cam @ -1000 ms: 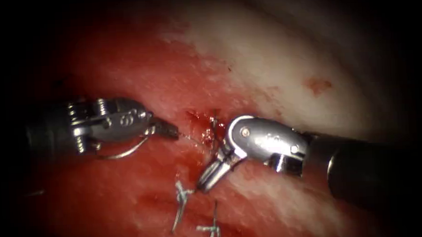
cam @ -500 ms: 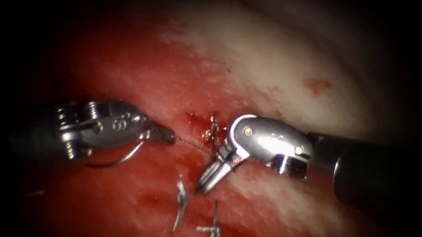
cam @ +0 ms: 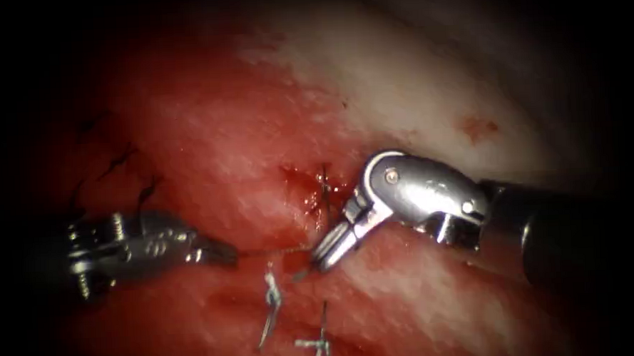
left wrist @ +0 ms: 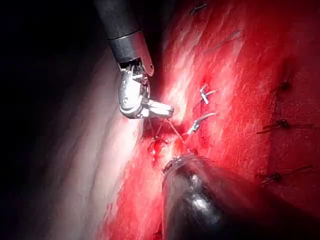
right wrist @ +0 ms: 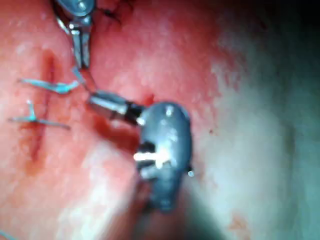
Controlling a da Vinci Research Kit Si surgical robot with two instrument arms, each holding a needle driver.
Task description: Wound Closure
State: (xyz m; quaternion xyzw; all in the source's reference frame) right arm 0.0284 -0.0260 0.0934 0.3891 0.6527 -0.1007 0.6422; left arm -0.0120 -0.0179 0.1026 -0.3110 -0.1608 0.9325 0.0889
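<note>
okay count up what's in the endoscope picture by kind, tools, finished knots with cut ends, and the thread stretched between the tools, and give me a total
Tools: 2, left tool and right tool.
Finished knots with cut ends: 2, one and another.
Stretched thread: 1.
Total: 5.

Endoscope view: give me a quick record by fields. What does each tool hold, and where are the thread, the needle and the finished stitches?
left tool: jaws shut on the thread, left of the cut
right tool: jaws shut on the thread, by the cut
thread: stretched straight between the two tool tips
needle: cannot tell where it is
tissue: wet with red fluid around the cut
cut ends of thread: on tied stitches below the tools
</note>
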